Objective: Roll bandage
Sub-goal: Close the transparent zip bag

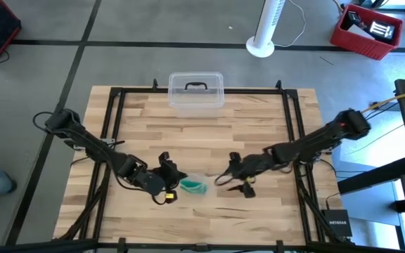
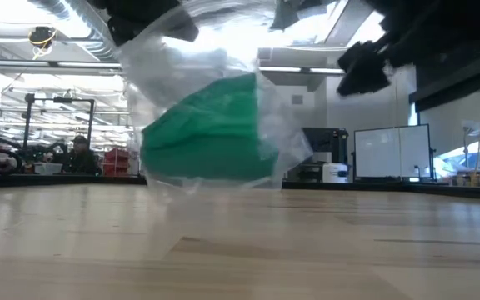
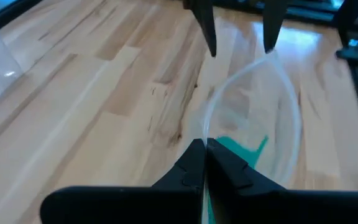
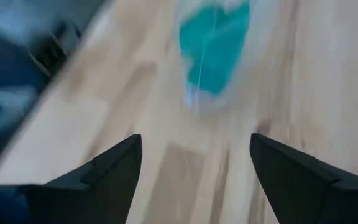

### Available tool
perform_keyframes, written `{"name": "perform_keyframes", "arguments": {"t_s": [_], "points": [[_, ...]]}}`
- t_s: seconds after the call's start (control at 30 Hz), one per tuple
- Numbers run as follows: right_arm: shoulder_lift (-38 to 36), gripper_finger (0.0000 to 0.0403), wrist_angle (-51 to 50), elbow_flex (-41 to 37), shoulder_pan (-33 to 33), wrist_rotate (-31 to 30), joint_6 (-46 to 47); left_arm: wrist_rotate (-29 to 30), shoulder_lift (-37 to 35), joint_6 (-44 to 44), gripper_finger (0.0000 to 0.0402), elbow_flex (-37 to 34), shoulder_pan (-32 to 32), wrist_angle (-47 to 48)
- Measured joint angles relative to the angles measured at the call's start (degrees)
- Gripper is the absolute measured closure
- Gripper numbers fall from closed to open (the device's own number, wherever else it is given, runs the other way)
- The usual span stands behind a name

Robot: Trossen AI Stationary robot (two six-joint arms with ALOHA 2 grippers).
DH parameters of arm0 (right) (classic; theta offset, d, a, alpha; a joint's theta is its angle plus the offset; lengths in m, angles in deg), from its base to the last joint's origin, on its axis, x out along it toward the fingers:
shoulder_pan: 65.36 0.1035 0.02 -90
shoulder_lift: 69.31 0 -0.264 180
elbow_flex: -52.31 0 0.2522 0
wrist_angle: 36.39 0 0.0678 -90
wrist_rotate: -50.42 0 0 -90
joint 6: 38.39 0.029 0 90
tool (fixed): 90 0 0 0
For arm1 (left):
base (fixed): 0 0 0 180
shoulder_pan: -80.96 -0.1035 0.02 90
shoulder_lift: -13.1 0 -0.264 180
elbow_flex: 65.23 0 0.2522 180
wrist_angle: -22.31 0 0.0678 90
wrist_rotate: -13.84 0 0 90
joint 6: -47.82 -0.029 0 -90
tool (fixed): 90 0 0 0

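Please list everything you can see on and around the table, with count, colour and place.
Bandage: one, teal-green, inside the wrapper, front centre of the table.
Plastic wrapper: one, clear, around the bandage, lifted off the wood.
Lidded box: one, clear with dark handle, at the table's back edge.
Table: one, light wood, black frame.
Crate: one, red, on the floor behind.
Person: one, seated far behind in the room.
Left gripper: shut on the wrapper's edge.
Right gripper: open, short of the wrapper.
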Motion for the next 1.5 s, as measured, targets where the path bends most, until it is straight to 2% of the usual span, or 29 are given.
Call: {"name": "perform_keyframes", "arguments": {"t_s": [0.17,0.43,0.57,0.9,1.07,1.23,1.37,1.5], "points": [[-7.20,0.0102,12.57,-8.44,2.14,-3.66,1.84,0.48,1.45,0.85,0.0401,0.00,-0.29,-4.95],[-8.51,0.0102,18.93,-9.24,2.56,-5.33,1.77,1.88,1.74,2.52,0.0401,0.00,-0.67,-8.10],[-8.51,0.0102,19.71,-9.26,2.69,-8.53,1.77,2.57,1.74,5.83,0.0401,0.00,-0.77,-8.35],[-8.46,0.0102,19.77,-9.26,2.66,-8.62,1.77,4.71,1.74,8.25,0.0401,0.00,-0.76,-8.40],[-8.46,0.0102,19.76,-9.26,2.64,-8.62,1.77,5.20,1.73,5.62,0.0401,0.00,-0.77,-9.35],[-8.46,0.0102,18.92,-9.26,2.65,-8.52,1.83,5.85,1.71,1.68,0.0401,0.00,-0.77,-14.14],[-8.42,0.0102,16.93,-9.26,2.69,-3.00,1.57,6.06,1.67,-0.90,0.0401,0.00,-0.77,-18.67],[-8.40,0.0102,19.48,-9.26,2.71,-3.49,1.57,6.10,1.65,-2.53,0.0401,0.00,-0.77,-20.43]]}}
